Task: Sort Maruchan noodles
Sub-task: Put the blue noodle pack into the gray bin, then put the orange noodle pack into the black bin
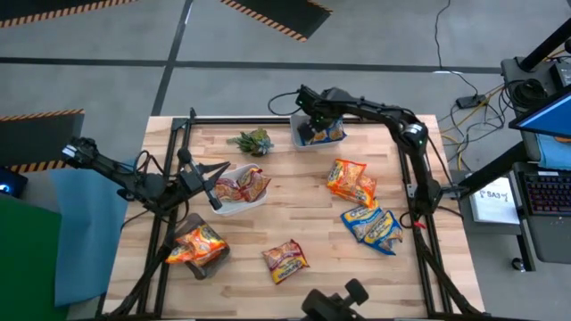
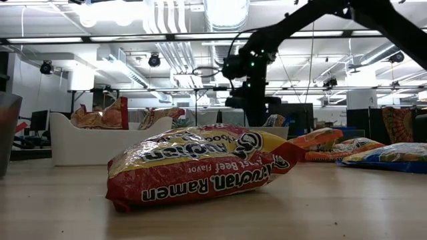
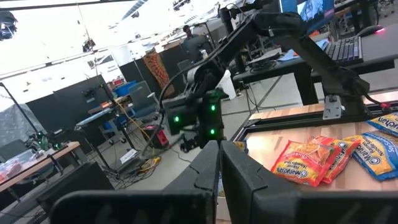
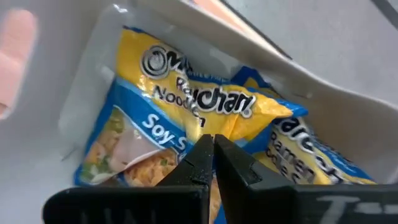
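Two blue-yellow noodle packets [image 4: 186, 118] lie in a clear tub [image 1: 317, 132] at the table's far edge. My right gripper [image 4: 213, 146] is shut and points steeply down just over them; I cannot tell whether it touches them. My left gripper [image 1: 214, 198] is shut and level high above the far left rim of a white tub [image 1: 239, 203] that holds dark red packets [image 1: 243, 185]. Loose on the table lie orange packets [image 1: 351, 181], blue-yellow packets [image 1: 373, 225] and one dark red packet [image 1: 285, 260]. Another orange packet [image 1: 198, 245] sits in a grey tub at the near left.
A small green plant [image 1: 252, 140] stands at the far edge, left of the clear tub. Black frame rails [image 1: 169, 223] run along the table's left and right sides. Bare wood lies in the table's middle between the tubs and the loose packets.
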Motion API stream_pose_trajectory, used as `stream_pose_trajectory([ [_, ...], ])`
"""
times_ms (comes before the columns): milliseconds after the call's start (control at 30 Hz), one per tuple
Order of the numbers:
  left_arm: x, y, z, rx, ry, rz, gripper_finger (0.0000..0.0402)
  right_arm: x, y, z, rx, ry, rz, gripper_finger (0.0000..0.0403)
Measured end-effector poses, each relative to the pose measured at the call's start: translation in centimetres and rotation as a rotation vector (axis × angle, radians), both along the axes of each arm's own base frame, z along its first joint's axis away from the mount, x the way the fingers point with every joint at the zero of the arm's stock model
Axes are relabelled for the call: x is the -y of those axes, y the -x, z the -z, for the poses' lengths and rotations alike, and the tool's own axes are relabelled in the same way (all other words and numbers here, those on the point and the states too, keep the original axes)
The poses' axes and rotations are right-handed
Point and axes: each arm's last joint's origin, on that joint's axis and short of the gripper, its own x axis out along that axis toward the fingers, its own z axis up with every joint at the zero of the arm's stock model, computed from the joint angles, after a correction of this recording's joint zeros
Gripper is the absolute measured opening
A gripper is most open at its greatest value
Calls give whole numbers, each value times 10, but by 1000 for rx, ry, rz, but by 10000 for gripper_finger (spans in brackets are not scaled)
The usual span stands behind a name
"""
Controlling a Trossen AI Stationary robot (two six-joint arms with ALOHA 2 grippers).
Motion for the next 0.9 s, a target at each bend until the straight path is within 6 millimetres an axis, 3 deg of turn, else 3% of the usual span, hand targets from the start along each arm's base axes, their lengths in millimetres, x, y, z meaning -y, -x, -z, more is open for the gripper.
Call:
stream_pose_trajectory([
  [300,0,0,0,-3,-2,0,0,5,-9,31,-34,-22,-8,8],
  [500,0,0,0,-3,-1,0,0,3,-17,35,-18,1,-42,8],
  [733,0,0,0,-5,-2,0,0,-10,-16,-1,41,42,-67,8],
  [900,0,0,0,-4,-2,0,0,-36,-13,-36,75,62,-106,8],
])
